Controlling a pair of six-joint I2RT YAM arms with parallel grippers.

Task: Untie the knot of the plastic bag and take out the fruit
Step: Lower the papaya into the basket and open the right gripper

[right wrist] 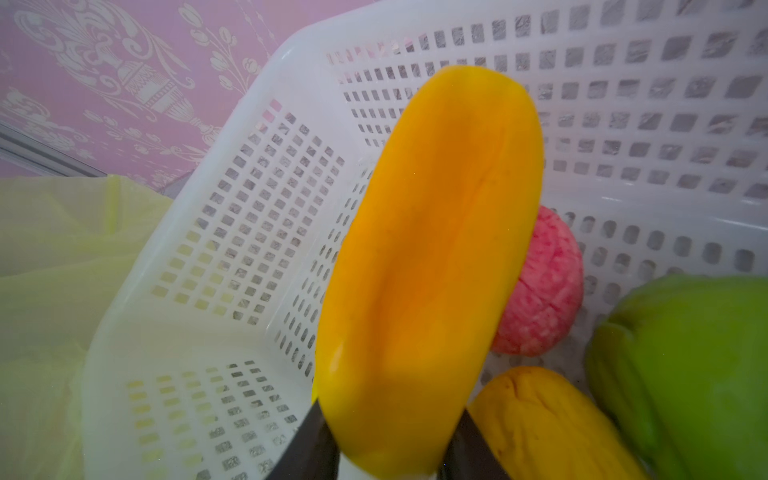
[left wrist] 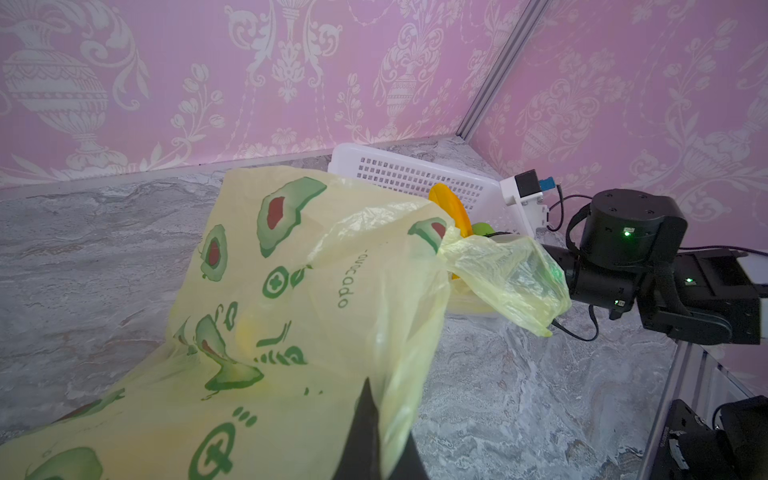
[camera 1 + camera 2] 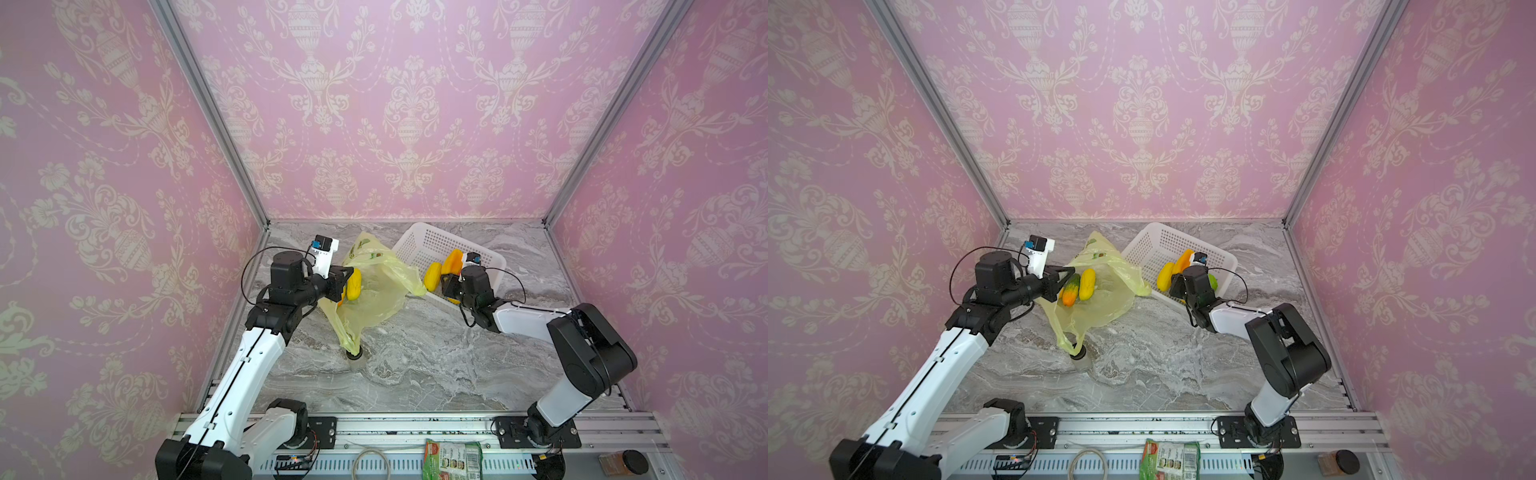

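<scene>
The left arm reaches from the front left corner of the worktop (image 3: 436,365), elbow bent, wrist turned level toward the middle. The left gripper (image 2: 374,432) is pinched together on a fold of the plastic bag (image 3: 1100,303), holding that side up. The bag sprawls left of the middle, toward the back edge, its mouth gaping; the knot looks undone, as no tied bunch shows. Inside lie a green-orange fruit (image 3: 1070,289) and a yellow fruit (image 3: 1087,284), touching.

Right of the bag, at the back edge, stands the white basket (image 3: 1144,241), holding a yellow oblong (image 1: 540,419), a pink-red round one (image 1: 540,286) and a green one (image 1: 685,353). The right arm folds back from the front right corner, wrist low over the basket's near rim; the right gripper (image 1: 390,432) has its jaws against both flanks of the orange fruit (image 1: 432,249), which stands upright inside the basket.

The step, I judge, is unloading; the next move calls for letting go cleanly, then reaching into the held-open mouth.
</scene>
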